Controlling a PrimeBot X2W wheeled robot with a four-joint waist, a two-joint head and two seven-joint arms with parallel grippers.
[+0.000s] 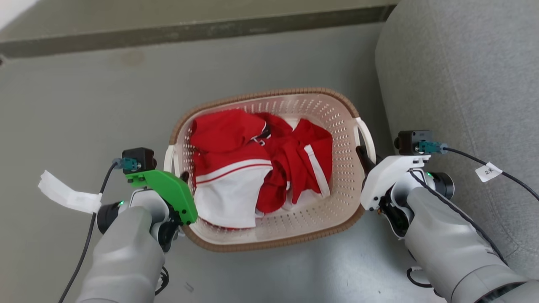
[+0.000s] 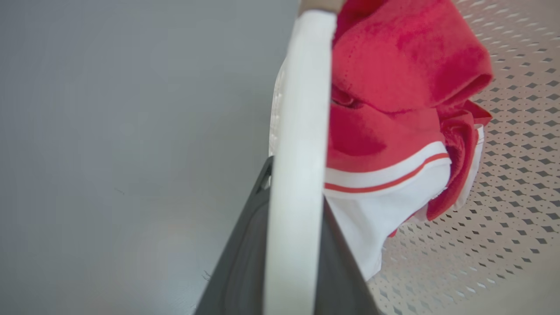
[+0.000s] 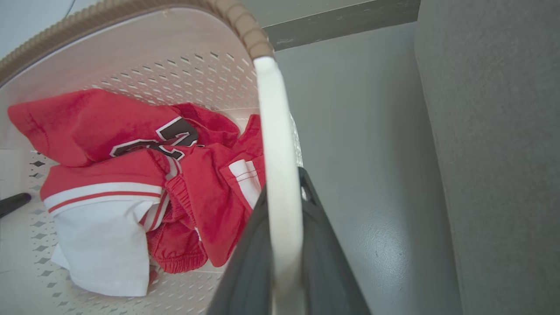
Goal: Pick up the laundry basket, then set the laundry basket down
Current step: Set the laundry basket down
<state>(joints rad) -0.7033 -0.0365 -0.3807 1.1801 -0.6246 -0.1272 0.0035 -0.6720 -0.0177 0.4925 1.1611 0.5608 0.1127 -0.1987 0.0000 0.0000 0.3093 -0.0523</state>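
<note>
Grey-sleeved forearms come up from the near edge of the floor [image 1: 105, 105], the left forearm [image 1: 122, 252] carrying a green wrist cover [image 1: 170, 191] and the right forearm [image 1: 446, 248] a white wrist cover [image 1: 387, 174].

The left gripper [image 1: 181, 177] is at the left handle [image 1: 169, 158] of the laundry basket [image 1: 341, 139]. In the left wrist view its two dark fingers [image 2: 245, 262] lie one on each side of the white loop [image 2: 297, 131], pinching it. The right gripper [image 1: 364, 156] is at the right handle [image 1: 367, 136]. In the right wrist view its fingers [image 3: 323, 262] clamp that loop [image 3: 275, 131] the same way, one inside and one outside.

The basket lies between the two grippers, over the middle of the floor, with its long sides running left to right. Its right side is close beside a grey upholstered sofa [image 1: 463, 84]. I cannot tell whether its base touches the floor. Its brown woven-look rim [image 1: 269, 93] runs around the perforated cream wall, broken by the white handles.

Inside, red-and-white clothes [image 1: 261, 164] are heaped toward the left and middle. A white panel with a red stripe lies nearest, and a red piece with dark lettering [image 3: 175, 135] lies further in.

Beyond the basket, the far edge of the floor meets a dark strip [image 1: 189, 31].
</note>
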